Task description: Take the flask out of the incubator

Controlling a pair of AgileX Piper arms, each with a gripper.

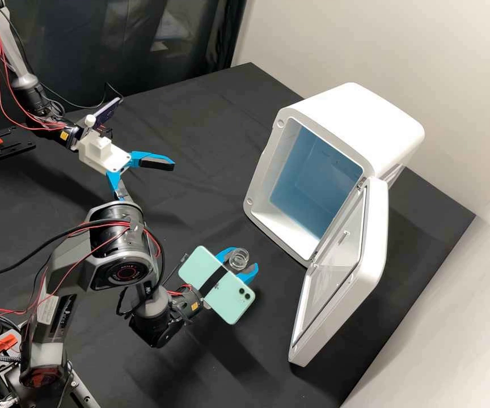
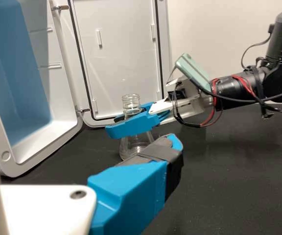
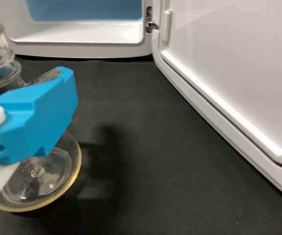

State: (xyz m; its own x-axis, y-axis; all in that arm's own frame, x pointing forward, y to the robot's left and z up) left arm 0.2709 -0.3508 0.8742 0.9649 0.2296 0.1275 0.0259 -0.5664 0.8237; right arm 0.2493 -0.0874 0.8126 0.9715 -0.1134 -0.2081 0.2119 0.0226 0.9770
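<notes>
On the counter (image 1: 211, 119), high view: the incubator (image 1: 370, 122) is sitting beside the right edge, its door (image 1: 364, 249) standing wide open toward the near edge. The flask (image 1: 237, 259), clear glass, is standing outside the chamber, just before the opening and nearer the near edge. The right end effector (image 1: 240, 267) is pinching the flask between its blue fingers (image 1: 252, 271). A mint-green phone (image 1: 222, 286) is riding on that wrist. The left end effector (image 1: 142, 174) is hovering well apart, toward the left edge, with its fingers spread and holding nothing.

Left wrist view: the right end effector (image 2: 133, 128) is clasping the flask (image 2: 131, 104) just below the neck. The flask is standing upright with its base low at the counter; whether it is touching cannot be told. The open door (image 2: 116, 54) is standing behind it.

Right wrist view: one blue finger (image 3: 35, 115) is pressing against the side of the flask (image 3: 33, 178), and the round base is sitting at or just over the counter. The door (image 3: 239, 73) is standing near, with the chamber's lip beyond.

Status, by judgement: removal is looking largely done, since the flask is already out of the chamber. Setting it firmly on the counter away from the door, and letting go, are remaining.
</notes>
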